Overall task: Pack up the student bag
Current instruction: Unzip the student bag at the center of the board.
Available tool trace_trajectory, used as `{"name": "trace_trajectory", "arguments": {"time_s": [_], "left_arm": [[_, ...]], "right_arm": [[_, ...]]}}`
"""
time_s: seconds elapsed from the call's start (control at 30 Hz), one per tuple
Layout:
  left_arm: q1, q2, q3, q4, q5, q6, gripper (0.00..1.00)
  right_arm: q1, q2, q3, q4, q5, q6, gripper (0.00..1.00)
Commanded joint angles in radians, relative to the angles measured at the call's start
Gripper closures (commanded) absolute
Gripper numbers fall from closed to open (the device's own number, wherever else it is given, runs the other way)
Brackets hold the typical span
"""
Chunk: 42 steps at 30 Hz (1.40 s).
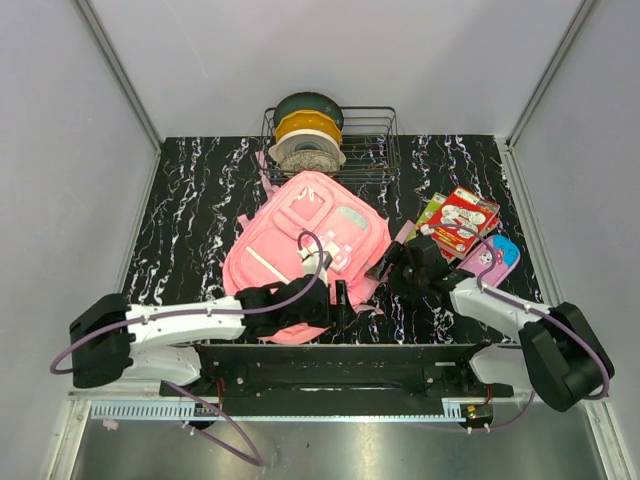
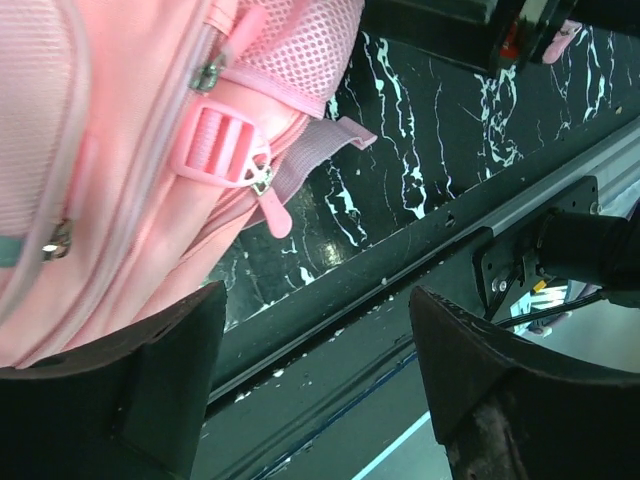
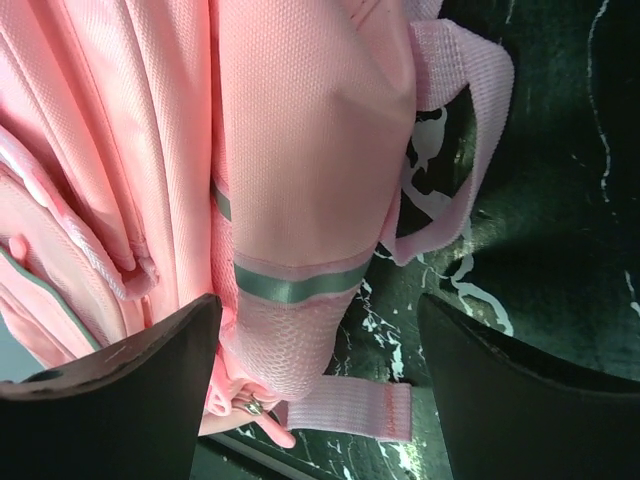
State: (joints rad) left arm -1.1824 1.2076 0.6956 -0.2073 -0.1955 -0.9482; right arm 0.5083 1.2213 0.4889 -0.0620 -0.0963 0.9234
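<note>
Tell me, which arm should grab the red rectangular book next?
Right, probably. The red rectangular book lies right of the large soft pink backpack, close to the open right gripper. The left gripper is at the backpack's near edge, farther off.

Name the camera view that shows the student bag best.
Top external: the student bag lies whole on the table, front pockets up. The left wrist view catches only a corner with a buckle and zip pulls. The right wrist view shows only its side and a strap loop.
</note>
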Motion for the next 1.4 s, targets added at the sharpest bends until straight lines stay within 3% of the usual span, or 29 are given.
{"name": "trace_trajectory", "arguments": {"time_s": [0.0,0.1,0.33,0.8,1.0,1.37], "left_arm": [[-0.034,0.079,0.022,0.190,0.010,-0.090,0.26],[-0.059,0.156,0.051,0.204,0.039,-0.122,0.30],[-0.062,0.220,0.053,0.204,-0.050,-0.176,0.40],[-0.033,0.349,0.097,0.194,-0.159,-0.201,0.41],[0.013,0.366,0.030,0.322,-0.110,-0.208,0.46],[0.013,0.426,0.016,0.309,-0.056,-0.236,0.46]], "right_arm": [[-0.002,0.038,0.025,0.145,-0.028,0.048,0.17],[-0.002,0.046,0.033,0.156,-0.031,0.049,0.17],[-0.001,0.012,0.025,0.145,-0.026,0.038,0.21],[-0.002,0.004,0.014,0.177,-0.066,0.034,0.23],[-0.002,0.003,0.016,0.176,-0.074,0.026,0.23],[-0.002,0.020,0.020,0.188,-0.086,0.019,0.23]]}}
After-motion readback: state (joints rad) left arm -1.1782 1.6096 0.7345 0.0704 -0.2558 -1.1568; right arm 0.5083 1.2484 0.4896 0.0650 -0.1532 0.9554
